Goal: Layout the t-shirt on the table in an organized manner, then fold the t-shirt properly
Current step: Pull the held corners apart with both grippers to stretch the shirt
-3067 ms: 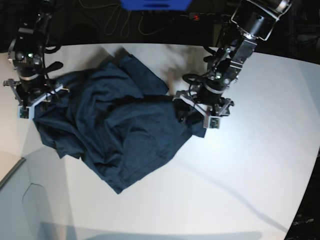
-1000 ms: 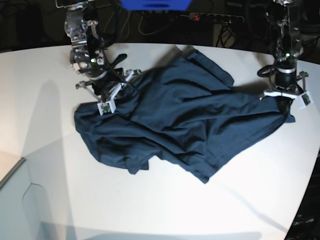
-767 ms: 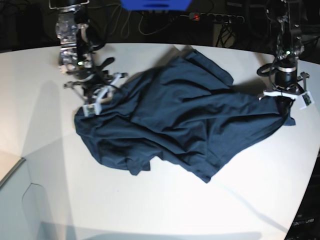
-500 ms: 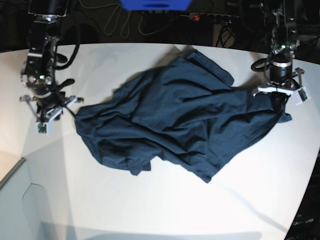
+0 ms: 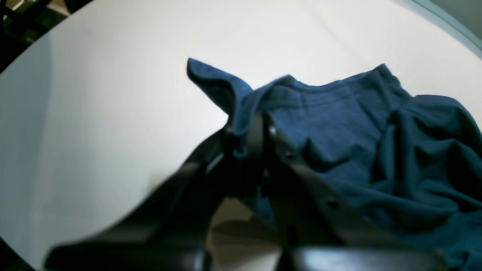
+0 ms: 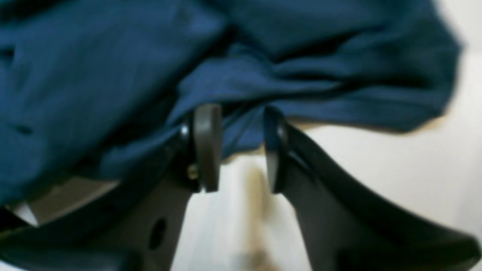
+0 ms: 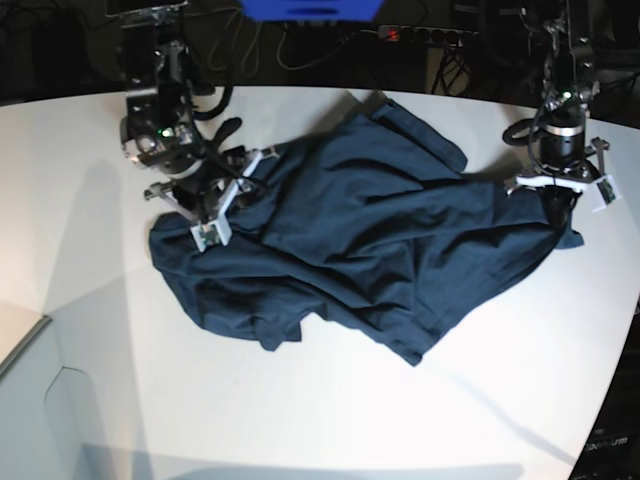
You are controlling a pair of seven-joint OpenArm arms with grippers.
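2 grippers at t-shirt (image 7: 360,240), crumpled mid-table (image 7: 330,420). Left gripper (image 5: 250,133) clamped on hem corner at shirt's edge. Right gripper (image 6: 235,148) jaws parted, cloth edge between, none pinched. Risk: fabric bunched or dragged if only 1 corner is pulled; right pinch missed.

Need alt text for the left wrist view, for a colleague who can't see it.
The left gripper is shut on a hem edge of the navy t-shirt, one corner sticking up beyond the jaws. The rest lies rumpled to the right on the white table.
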